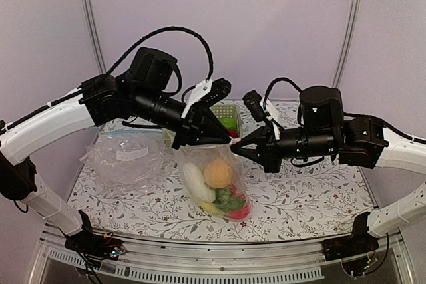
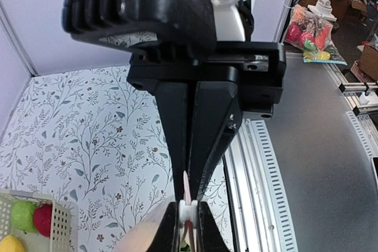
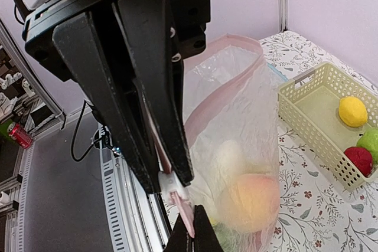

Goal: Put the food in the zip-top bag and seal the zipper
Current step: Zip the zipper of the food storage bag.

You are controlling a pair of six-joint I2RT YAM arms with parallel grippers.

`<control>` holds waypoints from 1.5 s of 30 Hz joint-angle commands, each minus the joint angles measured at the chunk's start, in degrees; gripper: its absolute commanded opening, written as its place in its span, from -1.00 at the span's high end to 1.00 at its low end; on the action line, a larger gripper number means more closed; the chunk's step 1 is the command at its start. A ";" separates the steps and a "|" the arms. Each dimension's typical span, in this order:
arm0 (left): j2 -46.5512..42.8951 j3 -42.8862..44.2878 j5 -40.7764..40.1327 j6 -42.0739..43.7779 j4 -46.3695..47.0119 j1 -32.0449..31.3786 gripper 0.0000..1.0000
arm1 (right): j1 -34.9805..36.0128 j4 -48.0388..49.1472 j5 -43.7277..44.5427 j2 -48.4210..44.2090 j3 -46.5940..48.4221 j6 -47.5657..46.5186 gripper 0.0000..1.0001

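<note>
Both pinch the zip-top bag's [image 3: 242,122] zipper [image 3: 221,95]: left claw [image 1: 226,136] on its white slider [image 2: 188,209], right claw [image 1: 238,147] just beside; other bag's [image 1: 106,164] label [image 1: 131,155] illegible.

You see cut off: pale yellow plastic basket [image 2: 59,231], round green fruit [image 3: 370,143]. Partly hidden from you: pinched end of thin pink zipper strip [image 3: 221,94].

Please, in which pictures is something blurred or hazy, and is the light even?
Top view: even light, sharp, hardly any glare on the bag. Left wrist view: the black jaws are sharp, but the bag below them is a blurred pale smear. Right wrist view: the peach looks hazy through the plastic; the basket is clear.
</note>
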 commanded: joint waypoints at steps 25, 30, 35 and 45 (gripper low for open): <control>-3.50 1.72 -9.83 5.25 -13.88 4.42 1.00 | -1.71 -0.76 8.76 -3.30 -1.68 2.56 1.00; -4.34 1.57 -10.01 5.31 -14.60 5.39 1.00 | -1.76 -0.37 8.59 -3.26 -1.84 2.68 1.00; -4.04 2.42 -7.52 3.92 -14.79 5.40 1.00 | -1.87 -0.02 7.73 -3.16 -1.63 2.73 1.00; 0.08 9.36 -1.86 -0.30 -13.80 5.14 -0.21 | -1.85 0.65 1.05 -1.19 -0.70 2.03 1.00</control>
